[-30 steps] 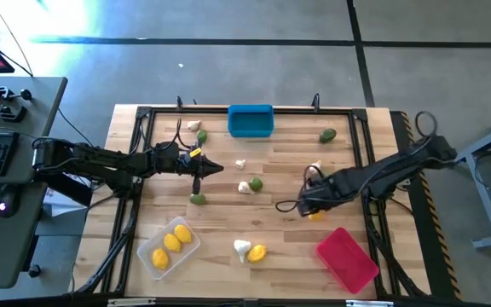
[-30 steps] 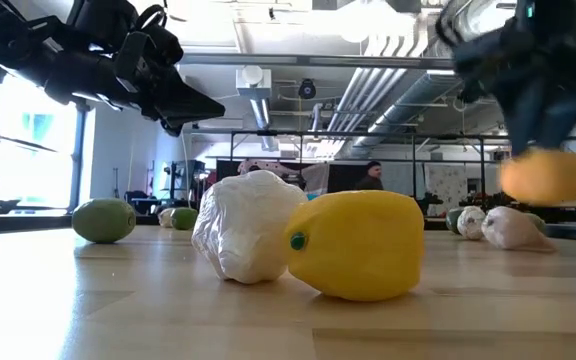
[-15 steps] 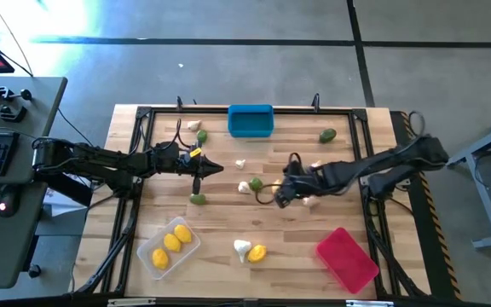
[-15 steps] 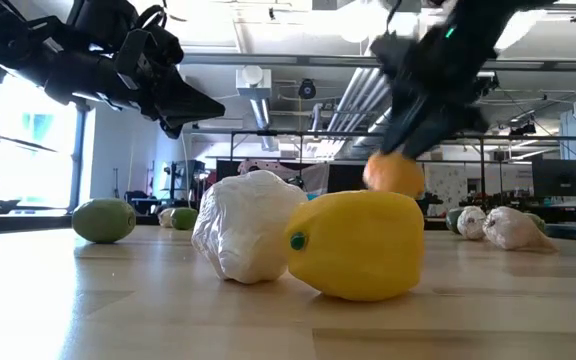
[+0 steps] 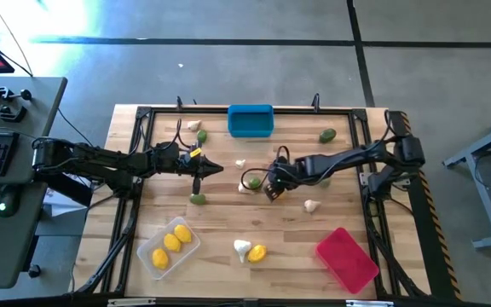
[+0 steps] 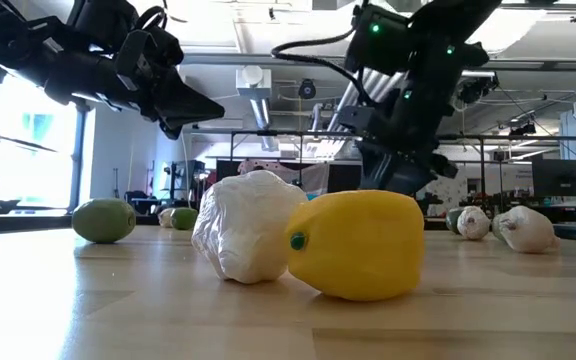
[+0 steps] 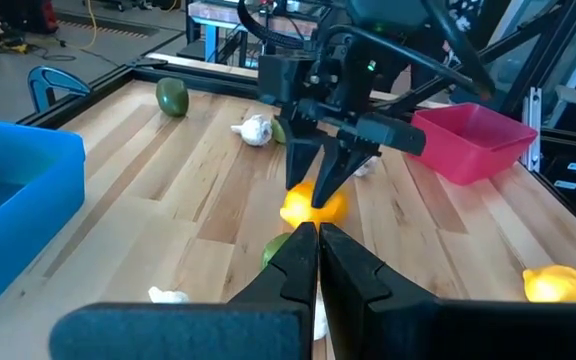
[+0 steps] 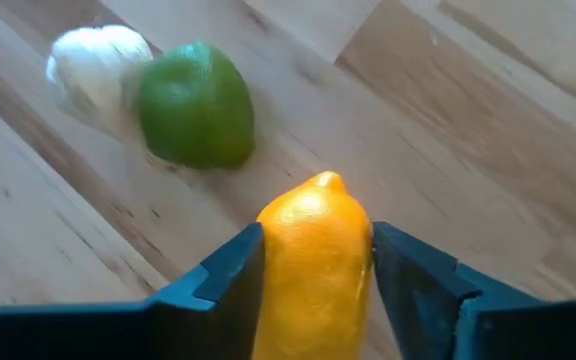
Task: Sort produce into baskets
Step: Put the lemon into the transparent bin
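Observation:
My right gripper (image 5: 270,190) reaches from the table's right to its middle and is shut on a yellow lemon (image 8: 313,262), which also shows in the left wrist view (image 7: 313,207). A green piece (image 8: 196,105) and a garlic bulb (image 8: 93,65) lie on the table just beyond it. My left gripper (image 5: 197,181) is shut and empty, above the table left of centre, over a green piece (image 5: 199,199). The clear basket (image 5: 150,258) at the near left holds three lemons. The blue basket (image 5: 251,120) stands at the far edge and the red basket (image 5: 347,258) at the near right. My right gripper pinches the lemon's two long sides (image 8: 268,265) between its two fingers. The lemon's pointed end (image 8: 325,182) sticks out past the fingertips. The fingers come from above, slanting from the table's right. The lemon hangs below them, low over the table.
Loose pieces lie about: a lemon (image 5: 257,252) and garlic (image 5: 242,248) near the front edge, garlic (image 5: 312,205) right of centre, a green piece (image 5: 327,135) at the far right, garlic (image 5: 194,126) and a green piece (image 5: 201,136) at the far left, and garlic (image 5: 239,164) mid-table.
My right gripper has carried the lemon from right of centre toward the table's left and a little toward the far edge, coming lower near the green piece and garlic at mid-table. It has stayed shut on the lemon.

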You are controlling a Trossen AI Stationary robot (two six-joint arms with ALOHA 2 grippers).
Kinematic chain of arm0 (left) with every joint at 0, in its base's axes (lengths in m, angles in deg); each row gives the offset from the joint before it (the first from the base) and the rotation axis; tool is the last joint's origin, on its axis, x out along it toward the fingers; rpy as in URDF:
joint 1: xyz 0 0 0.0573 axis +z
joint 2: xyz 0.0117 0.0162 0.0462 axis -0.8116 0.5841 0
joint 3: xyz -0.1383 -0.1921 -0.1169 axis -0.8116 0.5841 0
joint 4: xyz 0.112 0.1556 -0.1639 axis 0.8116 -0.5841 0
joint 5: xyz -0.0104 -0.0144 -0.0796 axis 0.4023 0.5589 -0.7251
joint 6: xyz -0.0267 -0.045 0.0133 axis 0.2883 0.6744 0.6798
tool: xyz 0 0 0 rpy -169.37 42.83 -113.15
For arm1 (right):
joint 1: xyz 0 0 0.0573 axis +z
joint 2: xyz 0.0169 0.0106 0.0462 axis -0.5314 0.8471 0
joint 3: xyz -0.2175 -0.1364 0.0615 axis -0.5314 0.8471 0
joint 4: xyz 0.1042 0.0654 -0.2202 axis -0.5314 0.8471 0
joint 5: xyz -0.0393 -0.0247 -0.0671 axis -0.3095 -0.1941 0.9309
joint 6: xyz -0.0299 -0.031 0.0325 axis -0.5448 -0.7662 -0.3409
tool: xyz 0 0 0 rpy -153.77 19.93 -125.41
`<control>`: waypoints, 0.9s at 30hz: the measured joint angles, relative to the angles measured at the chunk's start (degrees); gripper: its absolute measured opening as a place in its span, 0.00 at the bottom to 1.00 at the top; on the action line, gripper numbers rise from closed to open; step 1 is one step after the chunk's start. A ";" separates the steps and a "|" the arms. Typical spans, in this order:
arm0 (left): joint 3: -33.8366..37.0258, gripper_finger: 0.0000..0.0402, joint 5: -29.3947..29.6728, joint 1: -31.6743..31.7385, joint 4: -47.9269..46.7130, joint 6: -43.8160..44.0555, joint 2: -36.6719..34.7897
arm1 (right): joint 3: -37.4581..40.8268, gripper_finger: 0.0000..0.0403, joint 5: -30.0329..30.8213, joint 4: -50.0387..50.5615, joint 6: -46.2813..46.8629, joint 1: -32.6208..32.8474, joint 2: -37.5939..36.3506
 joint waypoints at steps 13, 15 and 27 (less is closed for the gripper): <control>0.00 0.00 0.18 0.02 -1.36 0.01 0.00 | 0.40 0.60 -4.49 2.25 -6.40 -1.19 0.81; 0.00 0.00 0.20 0.02 -1.46 0.21 0.00 | 0.40 0.54 -6.60 3.27 -6.53 -1.48 0.81; 0.00 0.00 0.24 0.02 -2.24 0.07 0.00 | -2.07 0.34 -9.29 3.26 -17.90 -3.36 0.21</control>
